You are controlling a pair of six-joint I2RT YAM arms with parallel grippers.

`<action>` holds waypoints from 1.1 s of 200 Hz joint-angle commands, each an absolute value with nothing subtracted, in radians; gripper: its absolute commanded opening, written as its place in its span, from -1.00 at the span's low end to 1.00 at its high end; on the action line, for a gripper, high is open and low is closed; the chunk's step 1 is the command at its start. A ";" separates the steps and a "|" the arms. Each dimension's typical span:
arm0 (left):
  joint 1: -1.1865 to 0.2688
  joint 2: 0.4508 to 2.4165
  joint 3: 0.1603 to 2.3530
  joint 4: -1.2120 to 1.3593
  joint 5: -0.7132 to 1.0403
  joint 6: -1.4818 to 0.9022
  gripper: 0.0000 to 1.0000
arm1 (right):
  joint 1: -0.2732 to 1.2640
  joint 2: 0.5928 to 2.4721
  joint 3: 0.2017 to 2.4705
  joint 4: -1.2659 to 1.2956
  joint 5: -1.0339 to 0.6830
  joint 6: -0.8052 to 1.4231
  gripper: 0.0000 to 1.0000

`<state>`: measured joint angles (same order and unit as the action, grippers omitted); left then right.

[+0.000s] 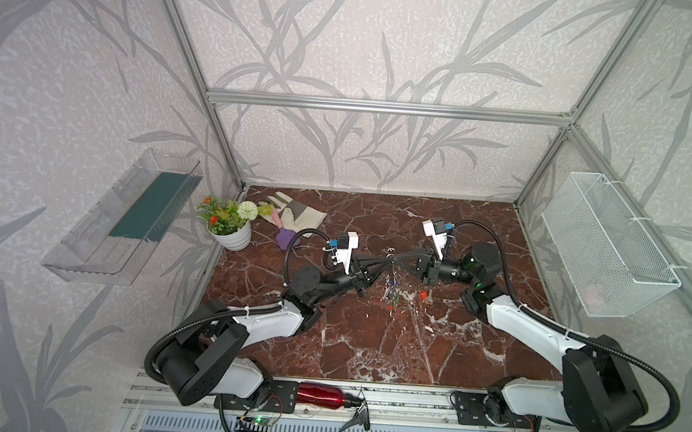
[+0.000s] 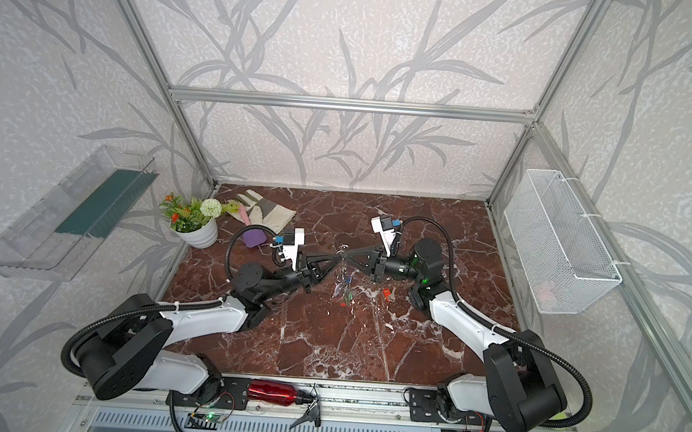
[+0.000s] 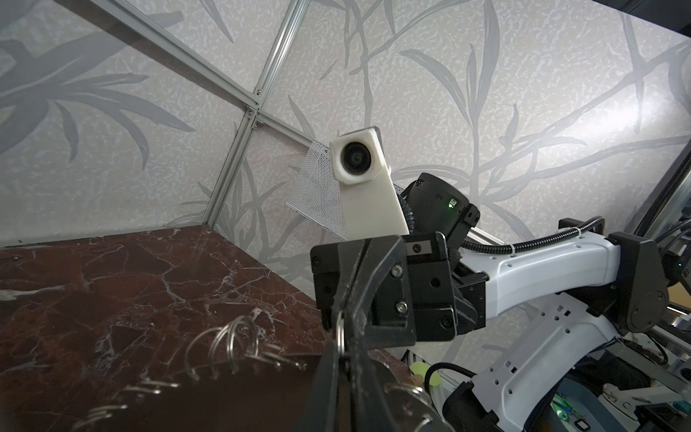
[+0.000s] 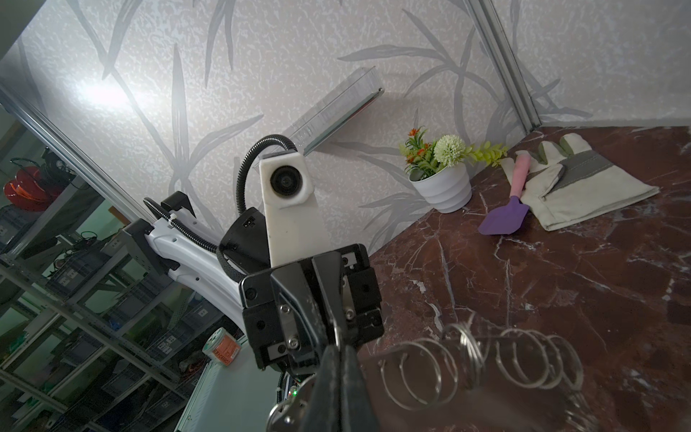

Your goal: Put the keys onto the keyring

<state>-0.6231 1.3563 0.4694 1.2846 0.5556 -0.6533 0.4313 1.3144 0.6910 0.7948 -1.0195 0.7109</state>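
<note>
Brown marble table (image 1: 368, 352) lies under two arms that meet tip to tip over its middle. There the right gripper (image 1: 398, 260) is clamped tight on a split ring of the keyring (image 1: 387, 253), held up off the surface. The left gripper (image 1: 384, 264) noses the same spot, jaws nearly together; whether it grips I cannot tell. Small keys (image 1: 392, 289) cluster just below, a red-orange key (image 1: 424, 295) lies on the table further right, and a glove (image 1: 294, 215) sits far back
</note>
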 commanded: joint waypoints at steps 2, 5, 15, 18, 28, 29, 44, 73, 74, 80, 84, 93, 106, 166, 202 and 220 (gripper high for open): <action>-0.593 1.251 0.449 1.224 0.520 -0.653 -0.51 | 0.426 1.252 0.748 0.657 -1.027 0.587 -1.00; -0.591 1.239 0.447 1.206 0.516 -0.650 -0.46 | 0.426 1.248 0.751 0.647 -1.027 0.580 -1.00; -0.582 1.193 0.444 1.123 0.512 -0.640 -0.36 | 0.426 1.241 0.761 0.621 -1.028 0.563 -1.00; -0.580 1.178 0.446 1.095 0.511 -0.635 -0.34 | 0.426 1.240 0.763 0.616 -1.029 0.558 -1.00; -0.573 1.134 0.458 0.986 0.514 -0.617 -0.26 | 0.426 1.238 0.767 0.612 -1.033 0.552 -1.00; -0.572 1.129 0.459 0.975 0.516 -0.614 -0.25 | 0.426 1.238 0.768 0.611 -1.033 0.552 -1.00; -0.561 1.083 0.494 0.841 0.584 -0.582 -0.10 | 0.426 1.242 0.777 0.617 -1.056 0.554 -1.00; -0.546 1.042 0.626 0.493 0.780 -0.432 0.00 | 0.426 1.246 0.787 0.636 -1.100 0.559 -1.00; -0.546 1.043 0.631 0.481 0.786 -0.425 0.00 | 0.426 1.246 0.788 0.637 -1.101 0.558 -1.00; -0.545 1.040 0.666 0.407 0.812 -0.386 0.00 | 0.426 1.246 0.789 0.640 -1.109 0.559 -1.00; -0.543 1.039 0.685 0.365 0.826 -0.361 0.00 | 0.426 1.247 0.790 0.644 -1.113 0.561 -1.00; -0.540 1.041 0.720 0.308 0.851 -0.318 0.00 | 0.426 1.250 0.789 0.660 -1.122 0.569 -1.00; -0.535 1.052 0.765 0.255 0.869 -0.271 0.00 | 0.425 1.258 0.787 0.695 -1.141 0.593 -1.00; -0.529 1.190 0.913 0.171 0.996 -0.230 -0.24 | 0.430 1.294 0.773 0.861 -1.186 0.715 -1.00; -0.529 1.208 0.910 0.227 1.042 -0.261 -0.44 | 0.434 1.296 0.770 0.856 -1.187 0.712 -1.00; -0.528 1.207 0.901 0.251 1.047 -0.276 -0.54 | 0.435 1.298 0.771 0.854 -1.190 0.712 -1.00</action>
